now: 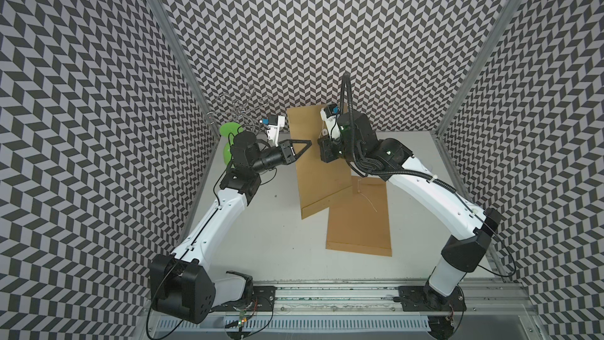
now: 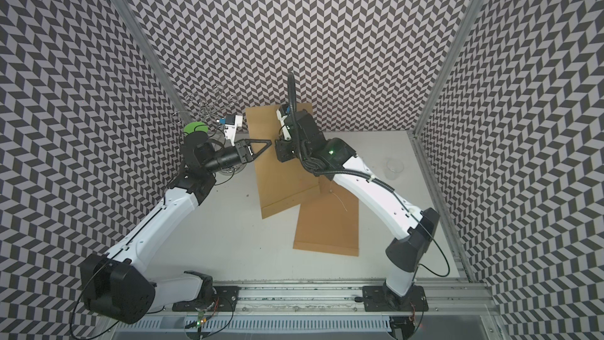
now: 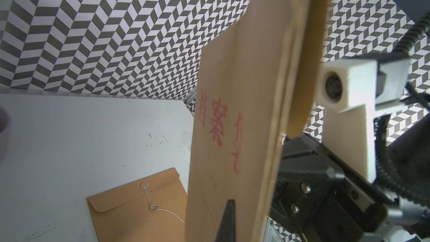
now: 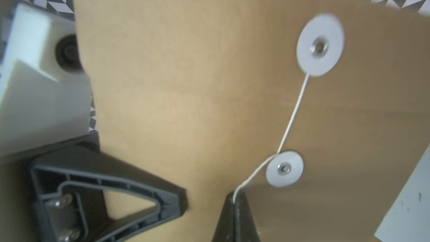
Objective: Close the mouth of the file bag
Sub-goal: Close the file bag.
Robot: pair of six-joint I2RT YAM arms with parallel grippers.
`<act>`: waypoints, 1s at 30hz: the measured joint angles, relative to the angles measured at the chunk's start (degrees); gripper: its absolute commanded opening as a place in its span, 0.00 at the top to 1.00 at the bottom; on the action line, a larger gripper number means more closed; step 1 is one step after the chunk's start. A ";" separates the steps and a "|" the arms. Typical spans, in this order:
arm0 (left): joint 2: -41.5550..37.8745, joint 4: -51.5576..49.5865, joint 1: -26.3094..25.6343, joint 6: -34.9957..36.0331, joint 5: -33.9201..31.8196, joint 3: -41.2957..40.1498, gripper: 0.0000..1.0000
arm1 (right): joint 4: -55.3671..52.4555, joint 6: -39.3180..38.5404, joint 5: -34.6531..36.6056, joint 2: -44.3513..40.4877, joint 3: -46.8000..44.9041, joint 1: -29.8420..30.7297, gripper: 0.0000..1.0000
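Brown kraft file bag tilted up above the worktop, lower end overlapping the far corner of a second bag lying flat, left hand clamped on the file bag's side edge, right hand pinched together on its white string beside a white disc.

On the table, one file bag stands tilted up toward the back wall, between the two arms. The left end effector is at its left edge, with the bag between its fingers. The right end effector is at its right, with the string running into it. The bag's lower corner covers a corner of a second file bag, which lies flat nearer the front. A wire rack stands back-left, a glass beaker far right.
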 measured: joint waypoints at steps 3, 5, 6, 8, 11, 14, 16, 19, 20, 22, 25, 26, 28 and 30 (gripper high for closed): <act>0.44 0.52 0.31 -0.04 0.72 1.14 1.00 | 0.85 0.11 0.00 -0.81 -2.05 -0.13 1.00; 0.81 0.94 0.57 -0.20 1.25 1.79 1.00 | 1.99 0.22 -0.02 -1.25 -2.91 -0.33 1.00; 1.01 1.14 0.59 -0.28 1.46 2.08 1.00 | 2.75 0.24 -0.09 -1.55 -3.52 -0.50 1.00; 1.38 1.31 0.68 -0.42 1.88 2.75 1.00 | 4.24 0.31 -0.28 -2.16 -4.90 -1.38 1.00; 1.46 1.97 0.83 -0.50 2.36 3.19 1.00 | 5.75 0.57 -1.75 -2.56 -6.29 -3.28 1.00; 1.46 2.51 0.83 -0.55 2.58 3.23 1.00 | 6.82 0.92 -3.45 -2.58 -6.88 -4.83 0.98; 1.46 2.82 0.92 -0.68 2.58 3.23 1.00 | 7.28 1.09 -4.35 -2.58 -6.88 -5.38 0.98; 1.46 3.34 1.05 -1.07 2.86 3.32 1.00 | 7.69 1.44 -5.68 -2.58 -6.88 -5.35 0.98; 1.46 3.50 1.05 -1.16 2.99 3.34 1.00 | 7.76 1.51 -6.08 -2.58 -6.88 -5.35 0.98; 1.46 3.67 1.11 -1.33 3.21 3.50 1.00 | 8.04 1.60 -6.64 -2.58 -6.88 -5.38 0.98; 1.46 3.98 1.38 -1.55 3.67 3.80 1.00 | 8.72 1.90 -7.48 -2.58 -6.95 -5.42 0.97; 1.46 3.98 1.49 -1.57 3.85 4.00 1.00 | 8.98 1.97 -7.80 -2.60 -6.99 -5.53 0.95; 1.49 4.00 1.57 -1.60 4.07 4.42 1.00 | 9.55 2.19 -8.50 -2.69 -7.26 -5.90 0.93; 1.49 4.52 1.75 -1.57 4.02 4.61 1.00 | 9.73 2.47 -9.29 -2.91 -7.69 -6.14 0.91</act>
